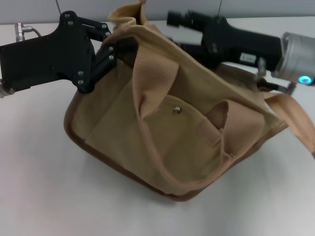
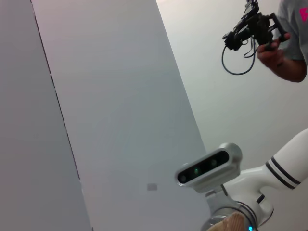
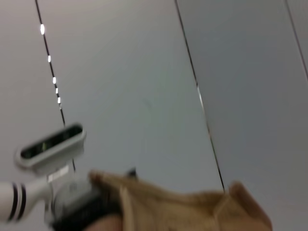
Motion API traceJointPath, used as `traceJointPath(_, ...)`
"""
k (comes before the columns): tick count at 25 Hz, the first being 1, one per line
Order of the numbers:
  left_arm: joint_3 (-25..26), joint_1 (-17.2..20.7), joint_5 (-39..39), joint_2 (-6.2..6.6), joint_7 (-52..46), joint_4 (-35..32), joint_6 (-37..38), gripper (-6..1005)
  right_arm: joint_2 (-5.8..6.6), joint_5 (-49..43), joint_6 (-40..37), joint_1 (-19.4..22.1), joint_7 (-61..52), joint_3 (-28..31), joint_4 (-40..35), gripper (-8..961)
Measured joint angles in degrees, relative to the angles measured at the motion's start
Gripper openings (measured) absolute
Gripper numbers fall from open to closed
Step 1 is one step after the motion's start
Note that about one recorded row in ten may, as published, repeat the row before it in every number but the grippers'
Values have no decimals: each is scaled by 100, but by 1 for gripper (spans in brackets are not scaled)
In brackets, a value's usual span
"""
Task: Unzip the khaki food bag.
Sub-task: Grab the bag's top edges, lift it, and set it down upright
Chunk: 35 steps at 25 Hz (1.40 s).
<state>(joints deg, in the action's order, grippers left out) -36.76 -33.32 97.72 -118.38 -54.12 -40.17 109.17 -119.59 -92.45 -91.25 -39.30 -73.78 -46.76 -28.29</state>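
White tabletop (image 1: 39, 187), khaki food bag (image 1: 197, 142) tipped at centre. Left gripper (image 1: 110, 49) pinches bag's top corner, clamped on fabric. Right gripper (image 1: 179, 22) at rear top edge; fingers open. Advice: keep corner taut, draw zipper straight along track.

Pale wall panels (image 2: 106, 110) fill most of the frame. A white robot arm (image 2: 269, 180) with a camera head (image 2: 208, 168) sits low, and a person's hand (image 2: 272, 50) holds a black device (image 2: 250, 29).
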Motion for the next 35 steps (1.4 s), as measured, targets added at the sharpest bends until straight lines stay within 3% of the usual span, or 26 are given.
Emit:
traceJointPath(2,-8,0,0,-5,7,0,1,31,0,8,1,125,-78,-137,-166,826)
traceJointPath(5,-84,0,0,-15,33,0,-12,31,-1,25,-106,676,-346,-429,-751,826)
traceJointPath(9,-149,-4,-8,-22,46,4,-11,31,-2,89,-273,1032,-383,-415,-925,826)
traceJointPath(13,-404,-23,-14,-25,54,5,17,32,-3,1108,-456,1351,-165,-439,-744,825)
traceJointPath(15,-611,-35,-18,-27,58,-2,-11,32,-13,1888,-626,1374,100,-653,-576,825)
traceJointPath(20,-830,-53,-19,-26,130,31,-16,32,-19,2359,-257,1099,318,-1338,-479,825)
traceJointPath(25,-940,-53,-26,-26,134,0,-16,33,-20,2369,375,841,328,-1947,-552,825)
traceJointPath(30,-907,-52,-36,-17,136,-2,-17,33,16,2181,514,793,157,-2146,-720,826)
traceJointPath(35,-895,-50,-61,-10,139,-11,-34,34,19,1308,498,1058,-388,-2134,-1291,826)
